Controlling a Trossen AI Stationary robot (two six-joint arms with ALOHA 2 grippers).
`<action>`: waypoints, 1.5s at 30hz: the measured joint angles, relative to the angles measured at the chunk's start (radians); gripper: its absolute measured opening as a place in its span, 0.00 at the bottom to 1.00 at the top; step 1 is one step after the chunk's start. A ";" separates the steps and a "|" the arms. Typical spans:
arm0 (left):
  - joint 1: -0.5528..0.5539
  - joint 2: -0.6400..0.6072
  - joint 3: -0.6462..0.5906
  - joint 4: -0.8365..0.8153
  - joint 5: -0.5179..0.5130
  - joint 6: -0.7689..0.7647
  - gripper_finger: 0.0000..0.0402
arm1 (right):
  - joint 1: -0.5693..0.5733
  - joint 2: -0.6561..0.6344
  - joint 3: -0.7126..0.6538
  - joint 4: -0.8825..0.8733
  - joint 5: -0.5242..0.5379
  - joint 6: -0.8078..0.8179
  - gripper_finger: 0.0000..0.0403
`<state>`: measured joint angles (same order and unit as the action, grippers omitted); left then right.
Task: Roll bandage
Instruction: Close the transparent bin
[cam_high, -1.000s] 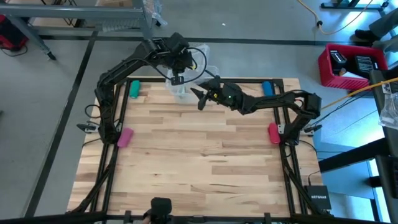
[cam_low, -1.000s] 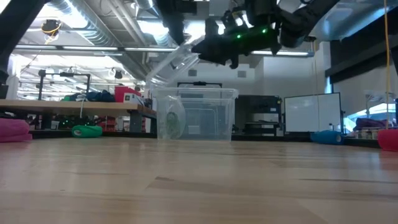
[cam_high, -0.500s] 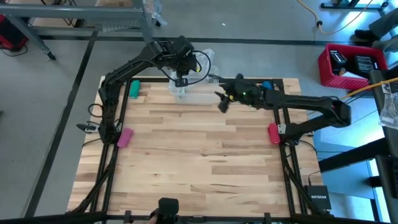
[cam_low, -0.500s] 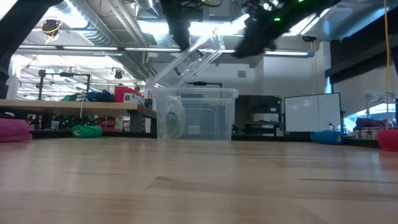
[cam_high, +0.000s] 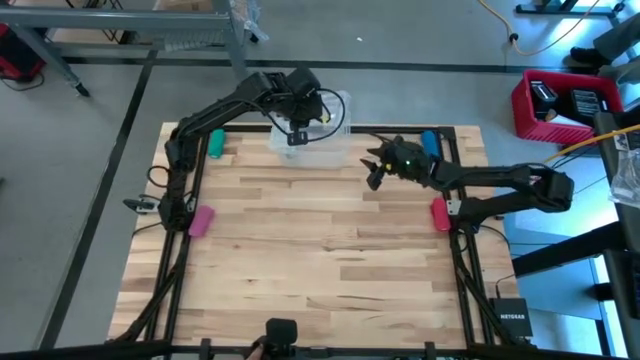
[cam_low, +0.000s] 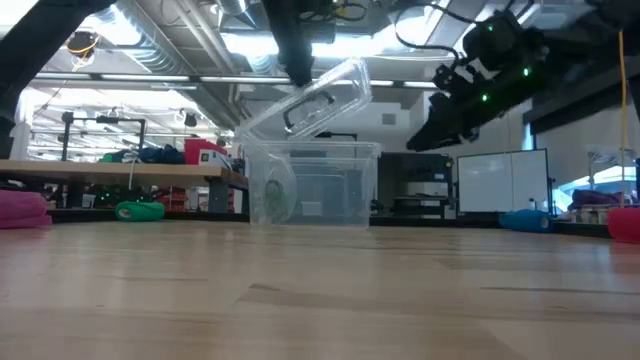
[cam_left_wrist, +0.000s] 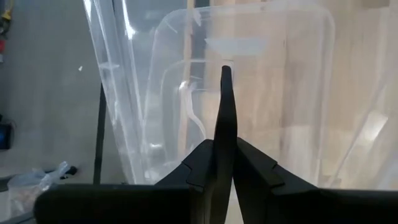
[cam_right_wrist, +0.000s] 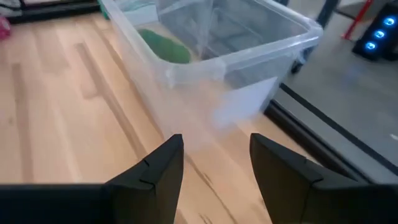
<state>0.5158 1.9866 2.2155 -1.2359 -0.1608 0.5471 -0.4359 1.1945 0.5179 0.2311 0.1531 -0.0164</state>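
The green bandage (cam_right_wrist: 165, 45) lies inside the clear plastic box (cam_high: 325, 155) at the table's far edge, soft and light, best pinched at 1 end, while the left gripper (cam_high: 293, 131) clamps the lid (cam_low: 318, 95) and the right gripper (cam_high: 374, 176) hovers open.

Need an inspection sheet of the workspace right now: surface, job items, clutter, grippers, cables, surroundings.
Surface: wooden table, bare in the middle.
Job's things: bandage, green, inside the clear bin at the far edge.
Clutter: bin lid lifted and tilted; green roll, blue roll, pink rolls at the table's sides.
Grippers: left gripper shut on the bin lid; right gripper open, empty, in the air beside the bin.
Cables: yellow cable on the floor.
Surroundings: red crate, benches behind.
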 joint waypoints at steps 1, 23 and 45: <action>-0.001 0.005 0.000 0.001 0.000 0.003 0.11 | -0.005 0.017 -0.025 0.069 -0.005 0.011 0.46; -0.019 0.112 0.000 0.067 -0.038 0.006 0.11 | -0.003 0.244 -0.005 0.314 -0.040 0.016 0.46; -0.034 0.136 0.000 -0.030 -0.178 0.011 0.11 | -0.003 0.244 -0.005 0.320 -0.041 0.015 0.46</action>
<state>0.4815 2.1223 2.2158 -1.2662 -0.3391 0.5586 -0.4393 1.4384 0.5133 0.5507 0.1123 -0.0013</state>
